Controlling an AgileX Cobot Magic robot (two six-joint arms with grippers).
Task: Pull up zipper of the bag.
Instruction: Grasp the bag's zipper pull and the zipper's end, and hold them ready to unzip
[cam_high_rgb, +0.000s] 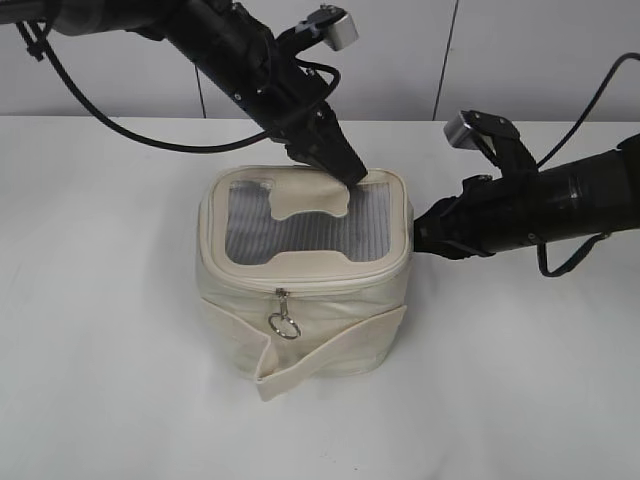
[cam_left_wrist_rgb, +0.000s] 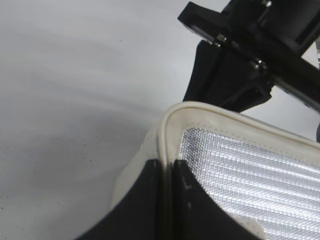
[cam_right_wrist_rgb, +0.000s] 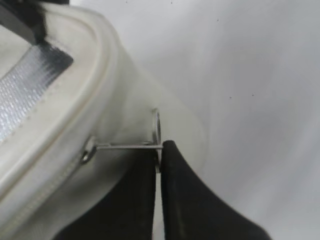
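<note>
Two arms on bag (cam_high_rgb: 300, 300), which sits mid-surface (cam_high_rgb: 100, 380). Left gripper (cam_left_wrist_rgb: 167, 192) at bag's far top edge, jaws together, pinching lid rim. Right gripper (cam_right_wrist_rgb: 157, 165) at bag's right side, jaws closing on ring pull (cam_right_wrist_rgb: 156, 131) of zipper (cam_right_wrist_rgb: 55, 180). Second ring pull (cam_high_rgb: 284, 323) hangs at bag's front, untouched. Strap (cam_high_rgb: 330, 350) wraps bag's lower front.

- White table (cam_high_rgb: 110, 350): matte surface, fills the lower frame from 3 o'clock to 9 o'clock, with soft shadows.
- Wall (cam_high_rgb: 120, 90): pale grey panels behind the table at 12 o'clock.
- Vertical panel seam (cam_high_rgb: 446, 60): dark line at 1 o'clock.
- Light: even, diffuse.
</note>
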